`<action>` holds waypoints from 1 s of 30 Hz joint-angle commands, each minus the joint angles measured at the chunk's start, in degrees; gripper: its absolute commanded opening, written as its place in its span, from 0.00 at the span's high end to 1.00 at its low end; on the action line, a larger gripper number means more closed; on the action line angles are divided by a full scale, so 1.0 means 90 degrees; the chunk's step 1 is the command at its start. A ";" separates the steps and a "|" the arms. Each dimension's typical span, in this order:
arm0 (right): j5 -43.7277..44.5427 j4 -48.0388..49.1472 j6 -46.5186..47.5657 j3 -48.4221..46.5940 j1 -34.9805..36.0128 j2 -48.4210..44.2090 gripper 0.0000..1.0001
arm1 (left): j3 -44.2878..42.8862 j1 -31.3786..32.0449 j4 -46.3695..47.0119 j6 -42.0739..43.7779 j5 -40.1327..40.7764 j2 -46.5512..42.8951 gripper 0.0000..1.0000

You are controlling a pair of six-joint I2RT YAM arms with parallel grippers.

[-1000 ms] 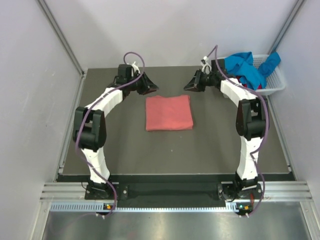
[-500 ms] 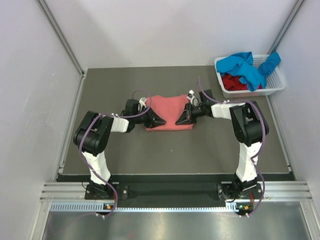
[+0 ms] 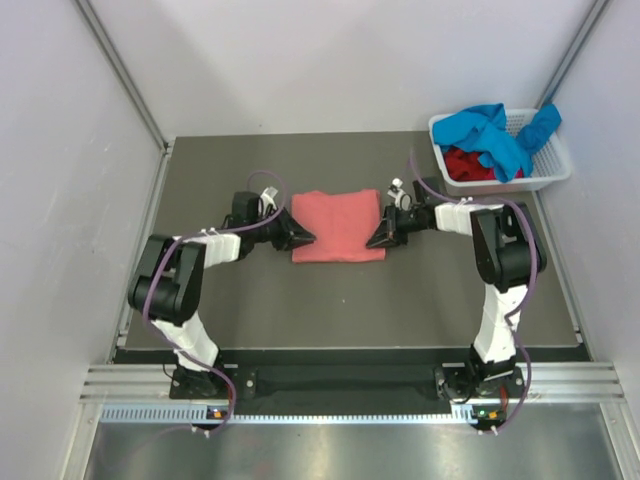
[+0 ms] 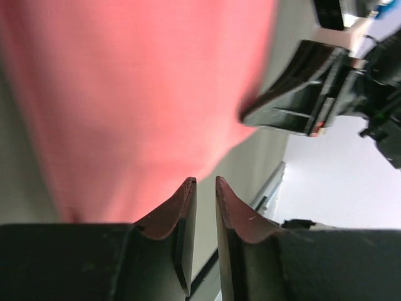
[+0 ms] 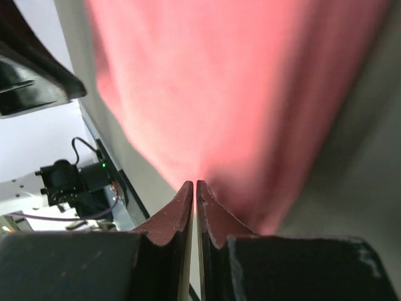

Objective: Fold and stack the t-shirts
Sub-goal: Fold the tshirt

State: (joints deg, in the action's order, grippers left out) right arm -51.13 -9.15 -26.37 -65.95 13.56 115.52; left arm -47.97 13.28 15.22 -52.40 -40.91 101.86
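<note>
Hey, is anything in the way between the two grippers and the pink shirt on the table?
Nothing visible. The left gripper sits at the salmon-pink t-shirt's left edge and the right gripper at its right edge, tips against the cloth. The white basket stands away at the far right corner.
</note>
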 commanded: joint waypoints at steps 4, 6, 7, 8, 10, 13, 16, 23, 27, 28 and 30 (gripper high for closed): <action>-0.0177 0.0126 0.0118 0.0023 0.0573 -0.0971 0.94 | 0.0055 0.0506 0.0261 -0.0338 0.0023 -0.0840 0.76; -0.0246 0.0332 -0.0087 0.0111 0.0632 -0.0815 0.94 | 0.0105 0.0633 0.0592 -0.0446 0.0053 -0.0616 0.76; -0.0314 0.0594 -0.0175 0.0150 0.0622 -0.0728 0.94 | 0.0192 0.0731 0.0787 -0.0698 0.0005 -0.0480 0.76; -0.0431 0.0780 -0.0369 0.0189 0.0632 -0.0543 0.94 | 0.0251 0.0770 0.1388 -0.0836 -0.0025 -0.0227 0.76; -0.0509 0.0928 -0.0429 0.0219 0.0622 -0.0337 0.95 | 0.0484 0.0810 0.1909 -0.1187 -0.0035 0.0193 0.76; -0.0519 0.0967 -0.0322 0.0393 0.0593 -0.0044 0.95 | 0.0709 0.0752 0.2459 -0.1297 -0.0055 0.0575 0.77; -0.0452 0.1192 -0.0263 0.0841 0.0398 -0.0014 0.95 | 0.0885 0.0586 0.2081 -0.0850 0.0043 0.0762 0.78; 0.0045 0.0432 0.0351 0.1352 -0.0480 -0.0559 0.96 | 0.0838 0.0146 -0.0800 0.0616 0.0599 -0.0145 0.79; 0.0037 0.0148 0.0284 0.1089 -0.0336 -0.0980 0.96 | 0.0283 0.0175 -0.1661 0.0940 0.0376 -0.0702 0.78; 0.0037 -0.0017 0.0264 0.0846 -0.0267 -0.1039 0.96 | 0.0145 0.0194 -0.1846 0.0959 0.0269 -0.0838 0.78; 0.0086 -0.0213 0.0235 0.0494 -0.0004 -0.1146 0.96 | -0.0283 0.0204 -0.2004 0.0930 0.0190 -0.0908 0.77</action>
State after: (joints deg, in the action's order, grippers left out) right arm -51.94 -9.13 -26.35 -56.12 10.68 109.27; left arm -44.64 14.83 3.27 -47.59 -38.30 97.23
